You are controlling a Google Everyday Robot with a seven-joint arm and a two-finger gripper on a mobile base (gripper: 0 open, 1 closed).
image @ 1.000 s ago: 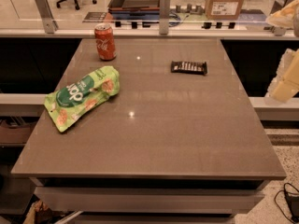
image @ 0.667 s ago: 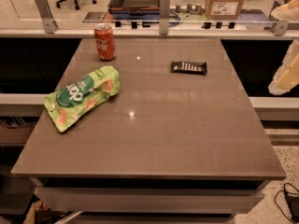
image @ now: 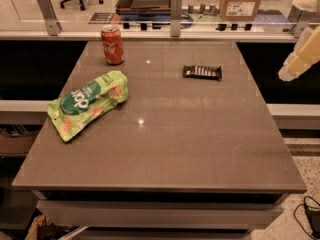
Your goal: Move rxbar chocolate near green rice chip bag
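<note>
Here we are, and the gripper (image: 295,64) hangs out past the right edge of the counter (image: 200,149), up toward the far-right corner and clear of the surface. It is fully open. It holds nothing that I can see. The rxbar chocolate (image: 202,72) lies flat near the far edge, right of centre, long side running along that edge, untouched. Well apart from it, over by the left edge, sits the green rice chip bag (image: 89,103), lying on a slant with its lower end close to that edge. The red soda can (image: 112,45) stands upright near the far-left corner, just beyond the bag's upper end. So nothing is done yet; the whole carry across the counter lies ahead. Now the dangers, as I judge them. That bar is thin and flat on a smooth top, so a grasp coming in too high could close on nothing, and one coming in crooked could shove it toward the far edge. Then there's the crossing — a low sweep leftward might clip the can and topple it. At the finish, setting down too close could nudge that light bag over the left edge.
</note>
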